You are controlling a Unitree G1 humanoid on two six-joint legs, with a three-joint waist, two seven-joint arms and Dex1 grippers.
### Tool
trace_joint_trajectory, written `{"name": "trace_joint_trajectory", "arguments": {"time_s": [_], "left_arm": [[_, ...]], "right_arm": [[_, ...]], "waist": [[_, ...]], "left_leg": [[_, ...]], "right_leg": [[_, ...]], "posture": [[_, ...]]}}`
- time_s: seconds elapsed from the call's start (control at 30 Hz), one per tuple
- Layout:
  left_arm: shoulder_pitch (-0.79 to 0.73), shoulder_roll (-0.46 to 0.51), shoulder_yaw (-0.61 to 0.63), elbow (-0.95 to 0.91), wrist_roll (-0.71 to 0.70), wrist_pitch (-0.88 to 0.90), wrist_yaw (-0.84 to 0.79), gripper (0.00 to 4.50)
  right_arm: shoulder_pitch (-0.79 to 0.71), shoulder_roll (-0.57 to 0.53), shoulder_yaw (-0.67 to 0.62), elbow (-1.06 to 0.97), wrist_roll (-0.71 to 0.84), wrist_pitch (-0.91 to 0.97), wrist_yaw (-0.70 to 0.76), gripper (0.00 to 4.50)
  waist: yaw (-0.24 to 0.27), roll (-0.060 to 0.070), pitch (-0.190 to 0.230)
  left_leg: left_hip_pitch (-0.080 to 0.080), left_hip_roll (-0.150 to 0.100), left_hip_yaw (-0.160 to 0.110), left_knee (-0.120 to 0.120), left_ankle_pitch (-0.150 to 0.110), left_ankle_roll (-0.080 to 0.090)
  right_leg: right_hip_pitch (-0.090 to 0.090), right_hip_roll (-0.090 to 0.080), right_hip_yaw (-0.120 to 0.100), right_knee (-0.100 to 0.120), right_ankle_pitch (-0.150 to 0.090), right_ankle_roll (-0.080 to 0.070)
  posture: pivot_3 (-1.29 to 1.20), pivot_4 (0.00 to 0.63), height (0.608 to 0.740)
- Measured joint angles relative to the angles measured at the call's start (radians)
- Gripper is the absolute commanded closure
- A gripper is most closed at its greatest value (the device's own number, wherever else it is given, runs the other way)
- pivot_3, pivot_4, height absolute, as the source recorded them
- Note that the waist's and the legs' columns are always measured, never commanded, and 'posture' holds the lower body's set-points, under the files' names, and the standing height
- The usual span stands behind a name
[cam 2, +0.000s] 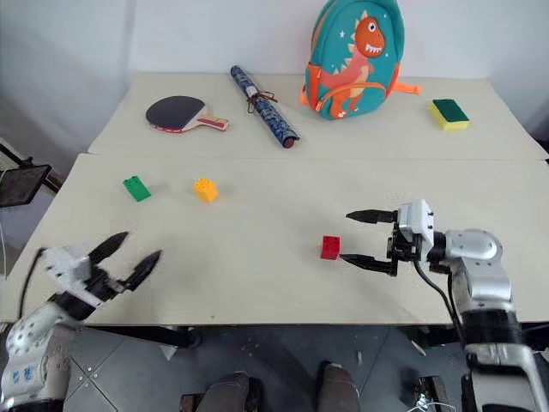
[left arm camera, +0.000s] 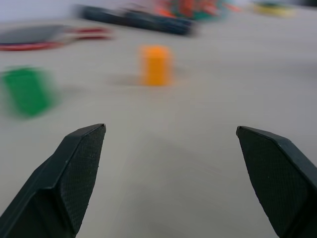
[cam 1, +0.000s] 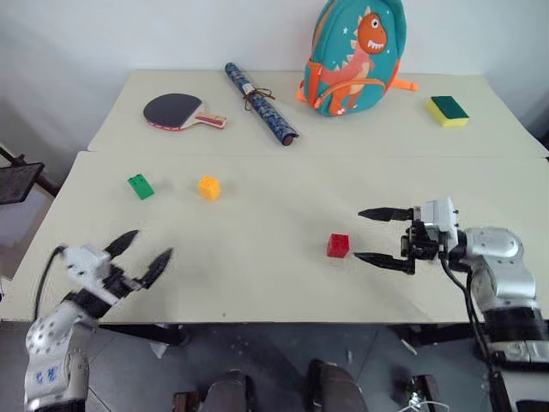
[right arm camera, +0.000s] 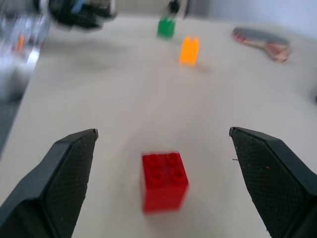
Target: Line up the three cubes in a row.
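The red cube (cam 1: 338, 245) rests on the near table, right of centre. My right gripper (cam 1: 360, 234) is open, pointing left, its fingertips just right of the red cube and not touching it; in the right wrist view the red cube (right arm camera: 164, 181) lies loose between the spread fingers. The green cube (cam 1: 141, 186) and the yellow-orange cube (cam 1: 209, 187) sit side by side at the left, a small gap between them. My left gripper (cam 1: 150, 244) hangs open near the front left edge, short of both cubes, nothing in it.
On the far table lie a table-tennis paddle (cam 1: 176, 111), a rolled dark tube (cam 1: 261, 103), a dinosaur backpack (cam 1: 353, 56) and a yellow-and-green sponge (cam 1: 448, 111). A seam (cam 1: 309, 154) divides the two tables. The near table's front edge runs close under both grippers.
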State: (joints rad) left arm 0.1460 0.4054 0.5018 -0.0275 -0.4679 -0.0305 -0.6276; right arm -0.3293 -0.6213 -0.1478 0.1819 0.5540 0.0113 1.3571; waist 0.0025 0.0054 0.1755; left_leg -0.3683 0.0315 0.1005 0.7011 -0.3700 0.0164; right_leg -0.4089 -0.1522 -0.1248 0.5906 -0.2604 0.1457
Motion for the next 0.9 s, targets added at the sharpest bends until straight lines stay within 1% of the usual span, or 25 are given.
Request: {"name": "trace_joint_trajectory", "arguments": {"time_s": [0.07,0.13,0.2,0.27,0.37,0.47,0.57,0.63,0.73,0.9], "left_arm": [[0.037,-0.018,0.029,0.001,0.0,0.0,0.038,0.0],[0.035,-0.039,0.066,0.003,-0.002,-0.004,0.093,0.0],[0.012,-0.051,0.102,0.026,-0.003,-0.01,0.159,0.0],[-0.015,-0.052,0.122,0.05,-0.001,-0.012,0.209,0.0],[-0.072,-0.053,0.102,0.054,0.02,-0.012,0.265,0.0],[-0.189,-0.069,0.044,0.059,0.052,0.012,0.334,0.0],[-0.335,-0.072,-0.011,0.084,0.108,0.083,0.451,0.0],[-0.437,-0.08,-0.021,0.125,0.132,0.131,0.543,0.0],[-0.559,-0.081,-0.055,0.212,0.177,0.193,0.632,0.0],[-0.676,-0.092,-0.071,0.322,0.2,0.265,0.733,0.0]], "right_arm": [[0.056,0.002,-0.019,-0.054,0.035,0.06,-0.04,0.04],[0.08,0.047,-0.044,-0.109,0.035,0.02,-0.083,0.04],[0.107,0.089,-0.045,-0.157,0.032,-0.023,-0.109,0.04],[0.119,0.105,-0.041,-0.176,0.025,-0.037,-0.122,0.04],[0.116,0.105,-0.035,-0.188,0.024,-0.052,-0.127,0.04],[0.114,0.105,-0.03,-0.195,0.027,-0.043,-0.137,0.04],[0.113,0.105,-0.013,-0.208,0.027,-0.027,-0.142,0.04],[0.107,0.107,-0.003,-0.217,0.027,-0.015,-0.144,0.04],[0.09,0.107,0.017,-0.224,0.027,-0.003,-0.144,0.04],[0.085,0.104,0.028,-0.245,0.027,0.023,-0.144,0.04]], "waist": [[0.002,0.0,0.0],[-0.001,0.0,0.0],[-0.003,0.0,0.0],[-0.003,0.0,0.0],[0.003,-0.001,-0.001],[0.012,-0.002,-0.001],[0.015,-0.002,-0.001],[0.014,-0.002,-0.001],[0.011,-0.002,-0.001],[0.009,-0.003,-0.001]], "left_leg": [[0.0,0.0,0.0,0.0,0.0,0.0],[0.001,0.001,0.0,0.0,0.0,0.0],[0.002,0.001,-0.003,0.0,0.0,0.0],[0.002,0.0,-0.003,0.0,0.0,0.0],[0.002,0.0,-0.003,0.0,0.0,0.001],[0.001,0.0,-0.001,0.001,0.0,0.0],[0.002,0.0,0.004,0.001,0.0,0.0],[0.002,0.0,0.005,0.001,0.0,0.0],[0.002,0.0,0.005,0.0,0.0,0.0],[0.001,0.0,0.005,0.0,0.0,0.0]], "right_leg": [[0.0,0.0,0.0,0.0,0.0,0.0],[0.0,0.0,0.002,0.0,0.0,-0.002],[-0.001,0.001,0.003,0.001,0.0,-0.002],[-0.001,0.0,0.004,0.001,0.0,-0.002],[-0.001,0.0,0.003,0.001,0.001,-0.002],[-0.001,0.0,0.003,0.001,0.001,-0.002],[-0.001,0.001,0.003,0.002,0.001,-0.002],[-0.002,0.001,0.003,0.002,0.001,-0.002],[-0.001,0.002,0.003,0.001,0.001,-0.002],[-0.001,0.002,0.001,0.001,0.001,-0.001]], "posture": [[0.0,0.15,0.74],[0.0,0.15,0.74],[0.0,0.15,0.74],[0.0,0.15,0.74],[0.0,0.15,0.74],[0.0,0.15,0.74],[0.0,0.15,0.74],[0.0,0.15,0.74],[0.0,0.15,0.74],[0.0,0.15,0.74]]}}
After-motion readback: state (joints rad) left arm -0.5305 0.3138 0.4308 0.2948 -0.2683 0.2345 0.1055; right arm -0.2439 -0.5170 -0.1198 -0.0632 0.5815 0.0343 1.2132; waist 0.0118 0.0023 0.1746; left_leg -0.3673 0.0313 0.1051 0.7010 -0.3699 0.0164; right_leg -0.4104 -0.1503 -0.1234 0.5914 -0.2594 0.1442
